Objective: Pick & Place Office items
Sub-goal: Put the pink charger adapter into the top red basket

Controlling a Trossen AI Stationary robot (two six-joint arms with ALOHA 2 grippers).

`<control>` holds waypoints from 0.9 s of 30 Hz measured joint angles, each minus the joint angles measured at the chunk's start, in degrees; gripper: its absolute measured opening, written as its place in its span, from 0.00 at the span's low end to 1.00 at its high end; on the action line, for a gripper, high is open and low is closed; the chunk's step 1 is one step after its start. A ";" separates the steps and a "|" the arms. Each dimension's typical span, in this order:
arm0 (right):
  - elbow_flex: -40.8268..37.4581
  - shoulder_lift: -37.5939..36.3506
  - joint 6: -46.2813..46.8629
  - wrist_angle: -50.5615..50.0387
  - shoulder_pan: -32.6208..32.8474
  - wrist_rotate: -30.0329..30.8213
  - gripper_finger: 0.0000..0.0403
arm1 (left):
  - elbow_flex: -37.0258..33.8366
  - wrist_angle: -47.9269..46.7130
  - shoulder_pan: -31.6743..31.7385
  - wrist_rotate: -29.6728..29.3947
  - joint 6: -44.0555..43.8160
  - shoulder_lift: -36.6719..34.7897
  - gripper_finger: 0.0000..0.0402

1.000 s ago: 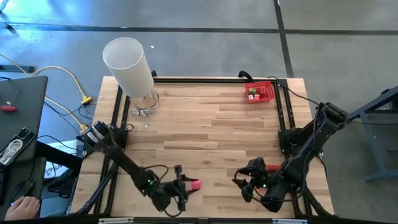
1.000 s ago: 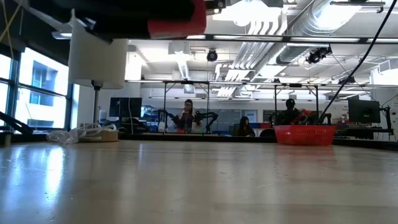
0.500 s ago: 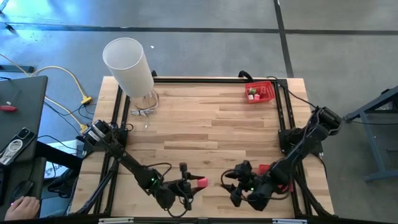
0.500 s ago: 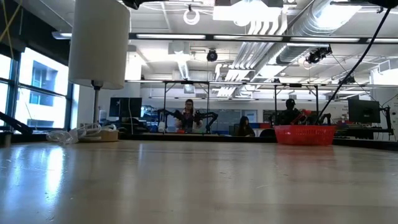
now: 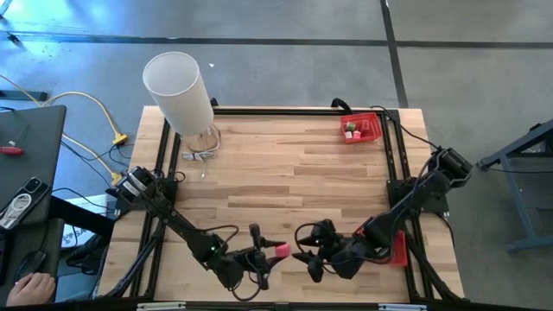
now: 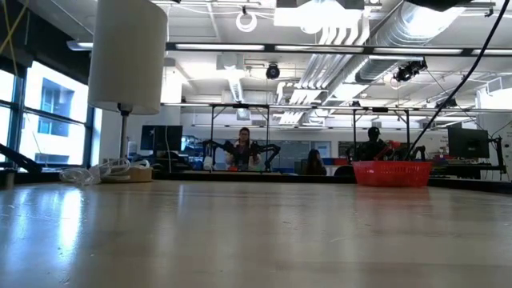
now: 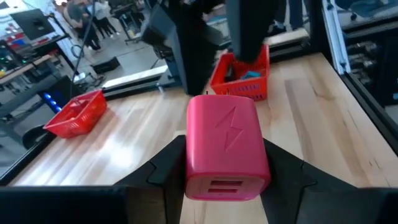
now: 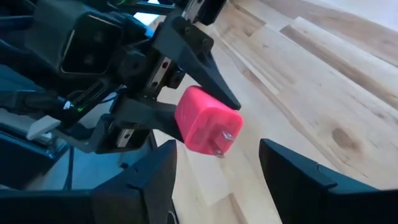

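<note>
Pink charger block [image 7: 226,146], stamped with a lightning bolt, clamped between the two dark fingers [image 7: 163,168] of the left gripper [image 5: 275,252] and held above the near edge of the wooden table [image 5: 285,173], roughly at its middle. Same block seen in the right wrist view [image 8: 207,121] with two small prongs on its end face, pinched from both sides.

Right gripper [image 5: 304,250] just beside the block, facing the left gripper across a small gap, fingers [image 8: 298,180] spread apart and holding nothing; not touching the block.

Behind the right arm, near the table's right near corner, a red tray [image 5: 397,247], seen again in the left wrist view [image 7: 244,74] with a teal piece [image 7: 249,75] inside. Second red tray [image 5: 360,128] at the far right corner, well apart from both grippers, carrying a few tiny items [image 5: 352,132], red and green among them; shown as a red basket [image 6: 392,173] across the table in the low view.

Tall white cylinder [image 5: 179,92] upright at the far left corner, with a small tangle of clear material [image 5: 200,155] at its foot. Both arms out of the low view's table surface; people [image 6: 244,149] visible far off in the room behind.
</note>
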 joint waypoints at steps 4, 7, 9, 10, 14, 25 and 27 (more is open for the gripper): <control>0.00 0.00 0.00 0.26 -0.86 -1.23 0.54 | 0.00 2.46 0.33 -0.32 1.95 0.00 0.37; 0.00 0.00 0.00 0.57 -1.25 -1.32 0.54 | 0.03 3.64 0.37 -0.33 3.00 0.00 0.37; 0.00 0.00 0.00 0.59 -1.48 -1.49 0.54 | 0.03 4.23 0.41 -0.31 3.08 0.00 0.37; 0.00 0.00 0.00 0.65 -1.64 -1.75 0.54 | 0.03 4.72 0.54 -0.30 3.47 0.00 0.37; 0.00 -0.04 -0.02 0.96 -2.11 -2.91 0.54 | 0.03 5.41 0.87 -0.15 4.31 0.00 0.37; 0.00 -0.11 -1.60 4.13 -2.23 -4.03 0.54 | 0.67 5.92 1.40 0.25 4.40 0.00 0.37; 0.00 -0.11 -1.58 3.87 -2.26 -4.20 0.54 | 0.73 5.89 1.53 -0.04 4.29 0.00 0.37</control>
